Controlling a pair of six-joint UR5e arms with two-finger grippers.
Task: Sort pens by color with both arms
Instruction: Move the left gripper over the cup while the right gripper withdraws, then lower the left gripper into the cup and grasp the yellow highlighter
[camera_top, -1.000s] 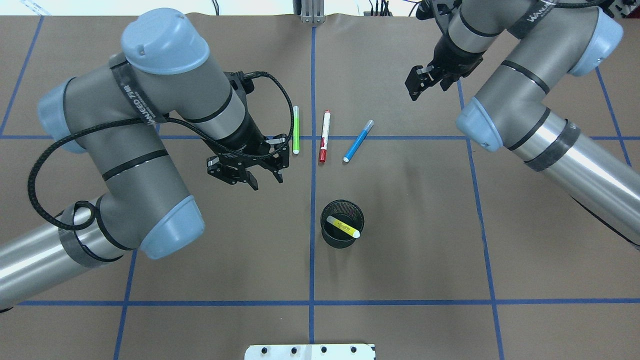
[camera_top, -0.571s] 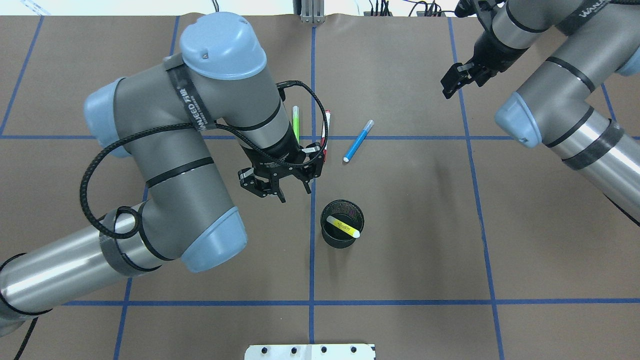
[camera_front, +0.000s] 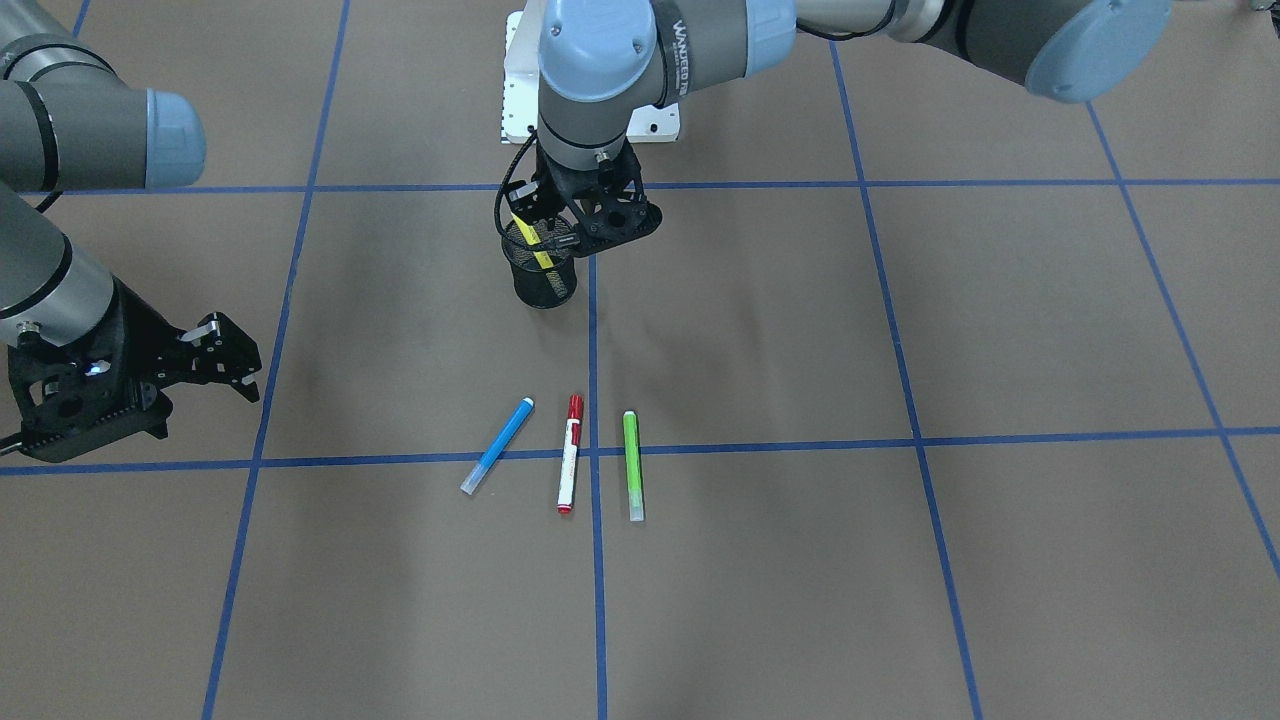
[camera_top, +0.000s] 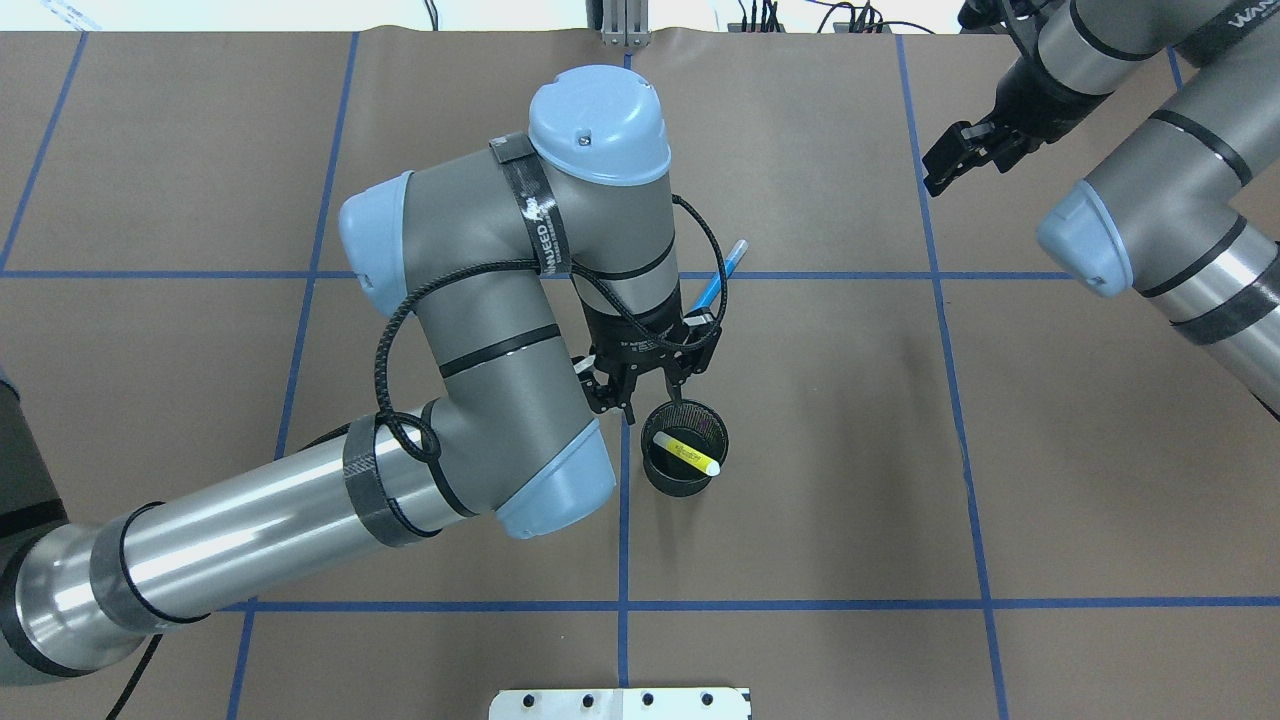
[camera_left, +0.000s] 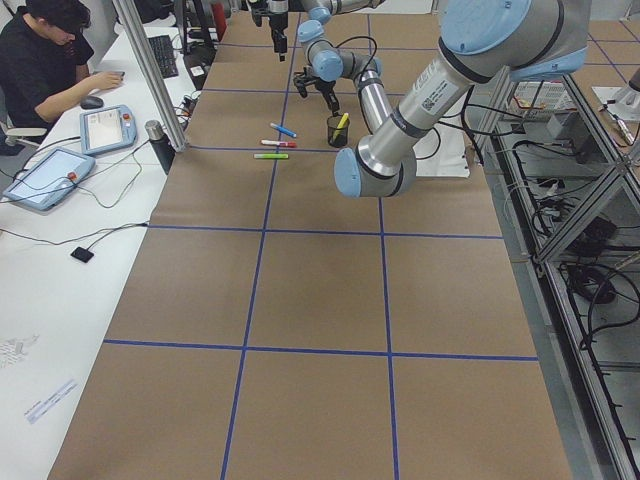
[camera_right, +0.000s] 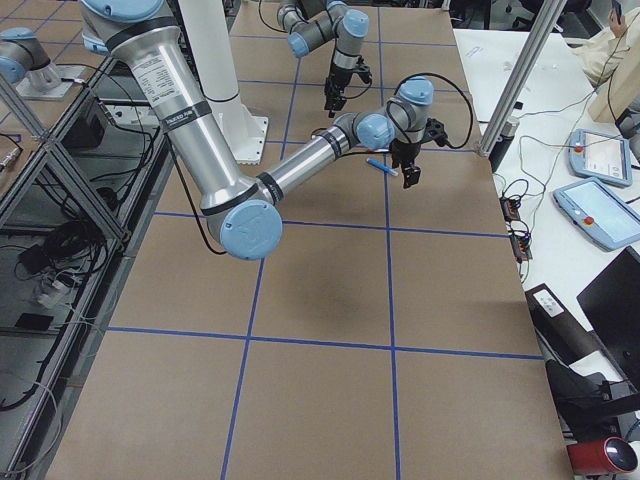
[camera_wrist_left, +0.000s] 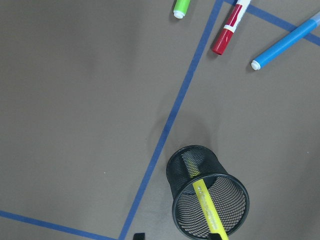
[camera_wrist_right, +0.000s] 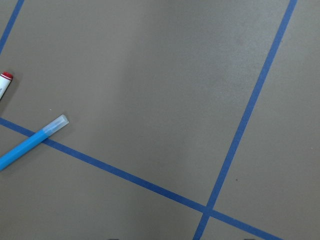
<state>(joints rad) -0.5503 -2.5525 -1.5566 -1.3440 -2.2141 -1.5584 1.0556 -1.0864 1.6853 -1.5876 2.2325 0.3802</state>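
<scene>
A black mesh cup (camera_top: 662, 474) stands near the table's middle with the yellow pen (camera_top: 687, 453) leaning inside it. My left gripper (camera_top: 648, 398) is open and empty, just behind and left of the cup's rim. In the front view the blue pen (camera_front: 497, 445), red-capped white pen (camera_front: 569, 453) and green pen (camera_front: 632, 465) lie side by side on the brown paper. In the overhead view my left arm hides the red and green pens. The left wrist view shows the cup (camera_wrist_left: 210, 202) and yellow pen (camera_wrist_left: 207, 207) below it. My right gripper (camera_top: 945, 170) is open and empty at the far right.
Blue tape lines (camera_top: 624, 560) form a grid on the brown paper. A white mounting plate (camera_top: 620, 703) sits at the table's near edge. In the left side view an operator (camera_left: 45, 60) sits at a white bench with tablets beside the table.
My left arm swung right, from beside the green pen to just behind the cup, still open. My right arm drew back toward the far right corner.
</scene>
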